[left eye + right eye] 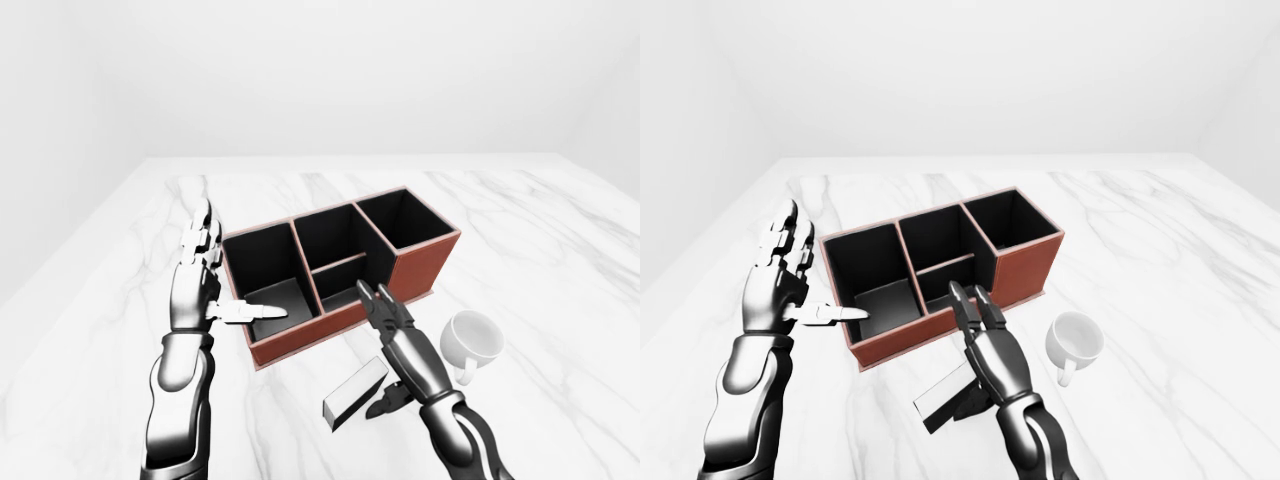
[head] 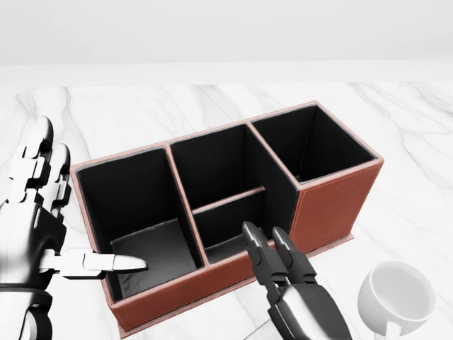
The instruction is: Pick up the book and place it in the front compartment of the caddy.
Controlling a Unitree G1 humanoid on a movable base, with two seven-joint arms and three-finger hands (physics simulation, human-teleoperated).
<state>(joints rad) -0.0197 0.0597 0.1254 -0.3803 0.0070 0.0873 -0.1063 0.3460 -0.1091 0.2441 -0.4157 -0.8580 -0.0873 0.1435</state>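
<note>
Non-task items: one mug, one worktop.

A white mug (image 1: 476, 341) stands upright on the white marble worktop (image 1: 540, 230), with its opening facing up and its handle toward the bottom of the left-eye view. In the head view the mug sits at the lower right corner, partly cut off by the frame edge. The worktop carries grey veining and extends to a pale, plain wall at the top of each view.
</note>
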